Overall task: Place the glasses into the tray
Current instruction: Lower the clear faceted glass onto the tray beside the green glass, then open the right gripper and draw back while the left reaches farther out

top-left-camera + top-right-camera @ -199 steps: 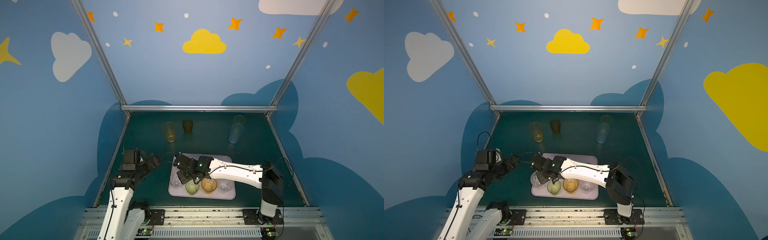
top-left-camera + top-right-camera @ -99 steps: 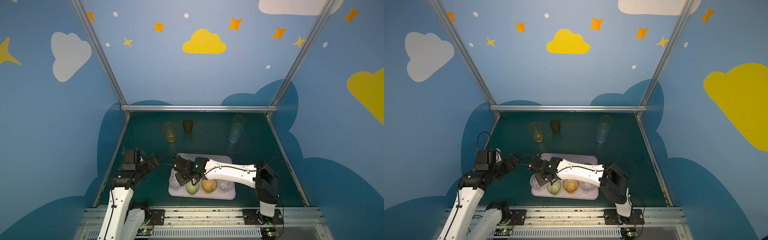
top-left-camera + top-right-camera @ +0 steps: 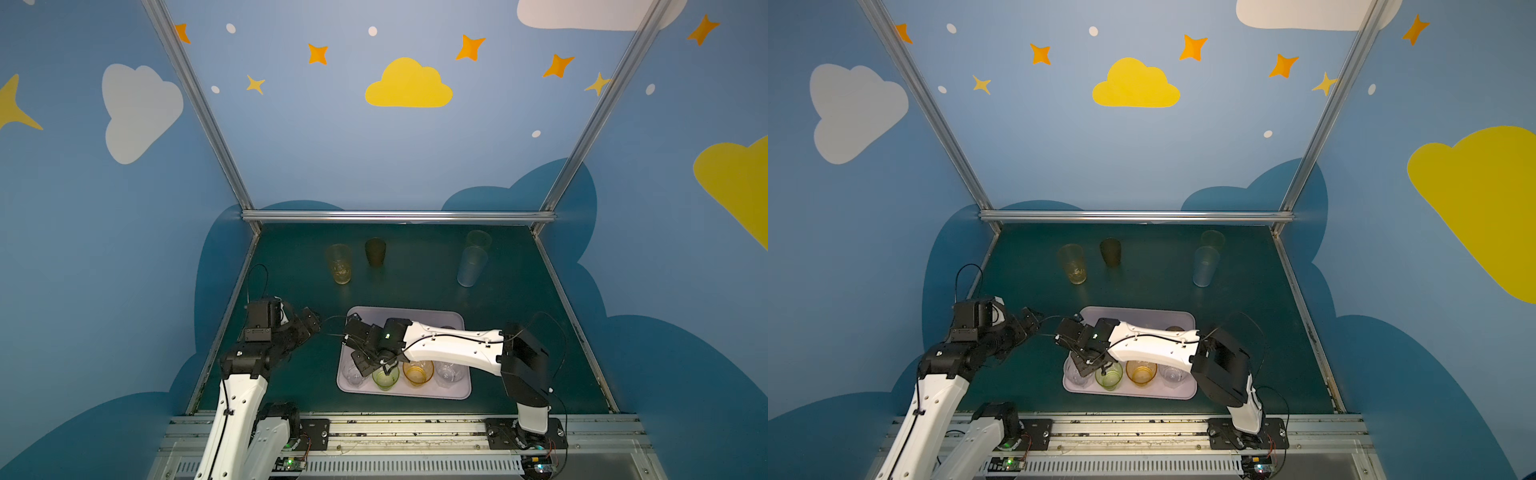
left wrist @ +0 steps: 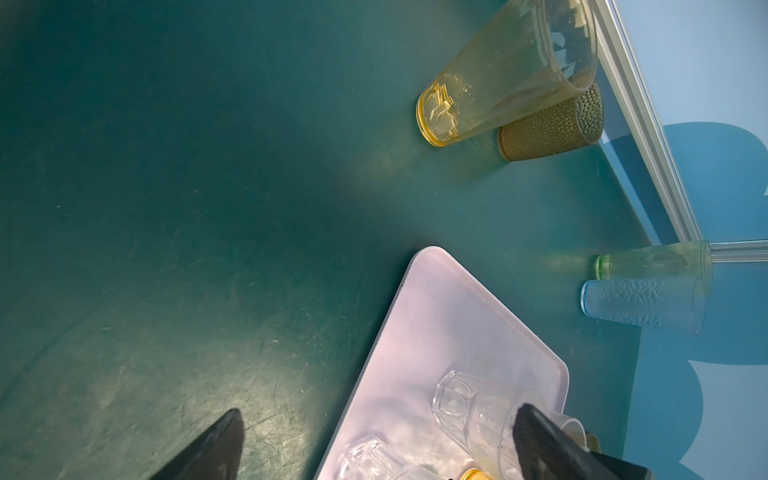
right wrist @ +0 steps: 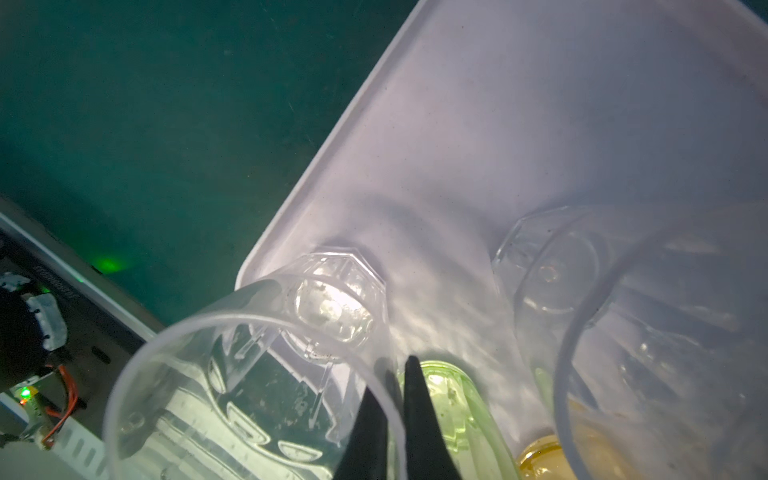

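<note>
Partly done: the lilac tray (image 3: 415, 312), lower centre in both top views, holds at least a clear faceted tumbler (image 3: 354, 374), green tumbler (image 3: 385, 376), amber tumbler (image 3: 417, 372) and a second clear tumbler (image 3: 449, 372). Yellow tumbler (image 3: 339, 264), brown tumbler (image 3: 375, 252), pale blue tumbler (image 3: 471, 266) and tall green tumbler (image 3: 478, 239) wait above it on the table. The right gripper (image 5: 392, 390) pinches the clear faceted tumbler's rim; the left gripper (image 4: 380, 411) gapes empty. Since a second ago the right gripper has sunk toward the tray's lower-left corner — the left is unmoved.

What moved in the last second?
The right gripper, shut on the rim of a clear glass, moved toward the near left corner of the tray; nothing was grabbed or let go. The left gripper stayed open beside the tray. The yellow glass, brown glass, blue glass and tall green glass behind stayed put.
</note>
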Available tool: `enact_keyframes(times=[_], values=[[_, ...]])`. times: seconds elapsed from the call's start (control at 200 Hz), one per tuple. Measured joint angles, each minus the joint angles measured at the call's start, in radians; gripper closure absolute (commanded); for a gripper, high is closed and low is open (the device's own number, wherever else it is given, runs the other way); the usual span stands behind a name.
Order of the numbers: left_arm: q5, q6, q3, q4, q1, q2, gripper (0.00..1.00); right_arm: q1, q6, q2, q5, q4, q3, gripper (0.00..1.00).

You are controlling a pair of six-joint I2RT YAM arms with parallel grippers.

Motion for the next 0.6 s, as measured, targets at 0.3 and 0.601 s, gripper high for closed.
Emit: enact_keyframes(times=[0.3,0.601], values=[[0.008,0.001,0.000,0.000,0.000,0.000,0.00,0.000,-0.001,0.000,0.013,-0.006,0.062,0.60],[0.043,0.016,-0.002,0.020,0.000,-0.008,0.00,-0.011,-0.008,-0.064,0.043,-0.022,0.073,0.40]])
